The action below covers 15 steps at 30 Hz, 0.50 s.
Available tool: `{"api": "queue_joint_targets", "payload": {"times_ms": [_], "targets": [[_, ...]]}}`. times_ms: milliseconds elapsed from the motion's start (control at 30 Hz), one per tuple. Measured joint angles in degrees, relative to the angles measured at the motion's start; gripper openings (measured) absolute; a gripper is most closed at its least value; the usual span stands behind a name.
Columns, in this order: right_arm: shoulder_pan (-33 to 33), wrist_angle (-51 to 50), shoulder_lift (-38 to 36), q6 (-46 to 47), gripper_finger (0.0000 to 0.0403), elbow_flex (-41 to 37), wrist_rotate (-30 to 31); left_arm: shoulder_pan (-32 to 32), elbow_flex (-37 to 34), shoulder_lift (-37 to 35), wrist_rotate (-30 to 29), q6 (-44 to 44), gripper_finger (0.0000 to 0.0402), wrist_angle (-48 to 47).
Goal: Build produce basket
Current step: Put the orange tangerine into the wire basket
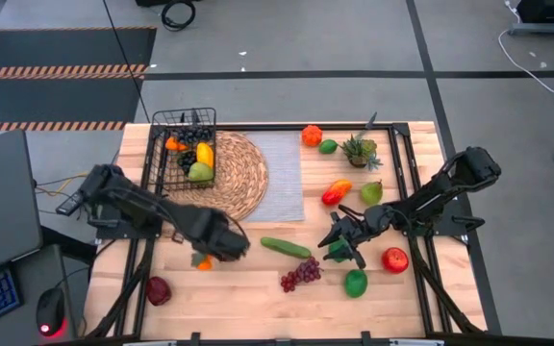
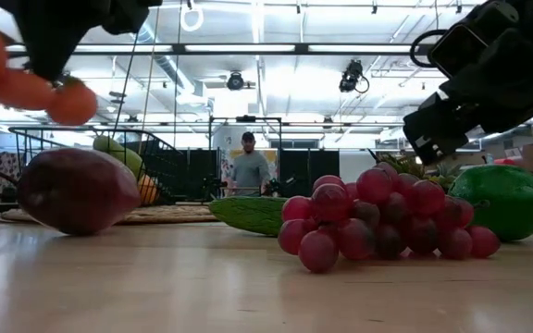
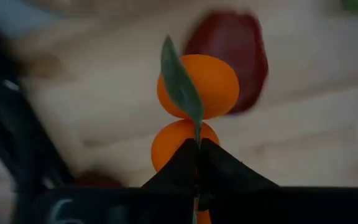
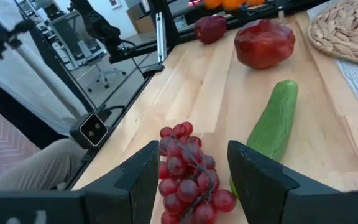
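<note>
High view: left gripper (image 1: 203, 258) carries a stem of oranges (image 1: 203, 260) near the table's front; judgement: lift clear before swinging to the basket (image 1: 183, 144), which holds a yellow mango, a pear and dark fruit. Low view: oranges hang off the table, above a dark red fruit (image 2: 79, 190). Left wrist view: fingertips pinched shut on the stem. Right wrist view: right gripper (image 4: 192, 169) half open near the grapes (image 4: 188, 175), beside the cucumber (image 4: 269, 121), holding nothing.
</note>
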Motion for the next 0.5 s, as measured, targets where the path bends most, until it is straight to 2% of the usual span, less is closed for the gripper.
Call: {"api": "queue_joint_targets", "payload": {"times_ms": [200,367,500], "targets": [[2.26,-0.36,0.00,1.03,0.0196,0.00,2.91,7.87,0.00,-5.89,-7.37,7.64,0.0016,-10.12],[3.54,-0.24,0.00,1.11,0.0196,0.00,5.67,19.02,0.09,-11.36,-15.06,20.19,0.0036,-10.12],[2.92,0.67,0.00,0.08,0.0196,0.25,6.13,28.43,0.07,-13.98,-21.16,29.06,0.0023,-9.94]]}}
